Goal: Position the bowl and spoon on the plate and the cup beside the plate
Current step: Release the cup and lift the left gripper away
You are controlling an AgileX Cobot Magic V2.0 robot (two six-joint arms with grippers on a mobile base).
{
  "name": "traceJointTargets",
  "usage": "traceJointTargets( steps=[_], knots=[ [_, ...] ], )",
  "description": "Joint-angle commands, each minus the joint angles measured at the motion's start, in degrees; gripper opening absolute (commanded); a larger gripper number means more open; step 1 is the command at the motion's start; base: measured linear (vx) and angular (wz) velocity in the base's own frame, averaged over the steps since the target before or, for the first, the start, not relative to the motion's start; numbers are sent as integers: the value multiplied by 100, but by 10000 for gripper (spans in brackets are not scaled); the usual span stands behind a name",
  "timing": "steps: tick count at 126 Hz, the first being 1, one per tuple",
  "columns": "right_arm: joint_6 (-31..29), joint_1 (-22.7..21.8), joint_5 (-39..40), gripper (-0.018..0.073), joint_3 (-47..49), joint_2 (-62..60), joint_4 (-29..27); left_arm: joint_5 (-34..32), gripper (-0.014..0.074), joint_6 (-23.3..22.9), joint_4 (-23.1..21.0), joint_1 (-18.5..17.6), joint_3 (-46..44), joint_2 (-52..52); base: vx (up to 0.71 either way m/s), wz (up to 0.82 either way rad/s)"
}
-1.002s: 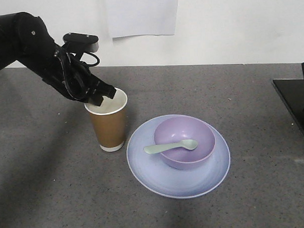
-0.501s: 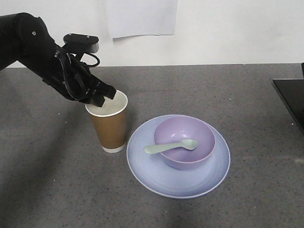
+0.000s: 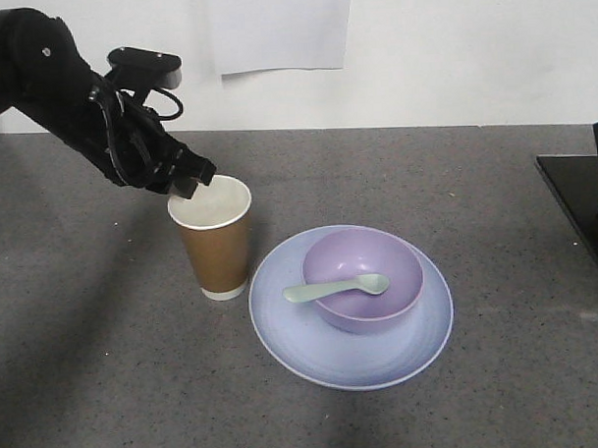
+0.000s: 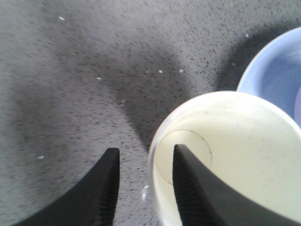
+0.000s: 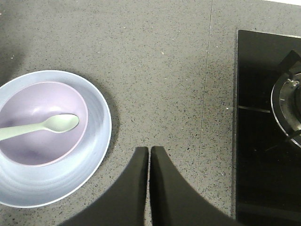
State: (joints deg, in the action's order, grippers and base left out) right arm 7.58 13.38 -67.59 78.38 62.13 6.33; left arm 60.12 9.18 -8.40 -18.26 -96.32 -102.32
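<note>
Spoon (image 3: 336,288) in bowl (image 3: 363,278) on plate (image 3: 313,339)

cup (image 4: 225,160) cropped by frame, plate (image 4: 273,70) likewise

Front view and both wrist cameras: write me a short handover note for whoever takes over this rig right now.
Left gripper: open, at the cup's rim, one finger over the mouth, one outside.
Right gripper: shut, empty, over bare counter beside the stove.
Bowl sits on the plate; spoon rests across the bowl.
Cup stands upright beside the plate.
Done: layout looks complete.
Left: clear the left arm away.
</note>
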Motion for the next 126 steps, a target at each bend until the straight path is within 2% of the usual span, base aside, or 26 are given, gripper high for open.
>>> traceJointTargets(
  steps=[1, 21, 54, 67, 89, 126],
  knots=[
    [-32, -31, 319, -1, 152, -81, 81, -290, 274, -200, 121, -25, -161, 487, 0, 0],
    [-32, -31, 319, -1, 152, -81, 81, -266, 230, -270, 383, -25, -161, 821, 0, 0],
    [-32, -31, 319, -1, 152, -81, 81, -328, 67, -1235, 1343, 23, -154, 1370, 0, 0],
    [-32, -31, 319, -1, 152, -81, 81, -264, -9, -1253, 1374, 168, -154, 1513, 0, 0],
    [-32, -31, 319, -1, 152, -81, 81, -171, -8, -1253, 1262, 381, -154, 1663, 0, 0],
    [-32, -31, 319, -1, 152, -81, 81, -65, -8, -1264, 1272, 388, -154, 1714, 0, 0]
  ],
)
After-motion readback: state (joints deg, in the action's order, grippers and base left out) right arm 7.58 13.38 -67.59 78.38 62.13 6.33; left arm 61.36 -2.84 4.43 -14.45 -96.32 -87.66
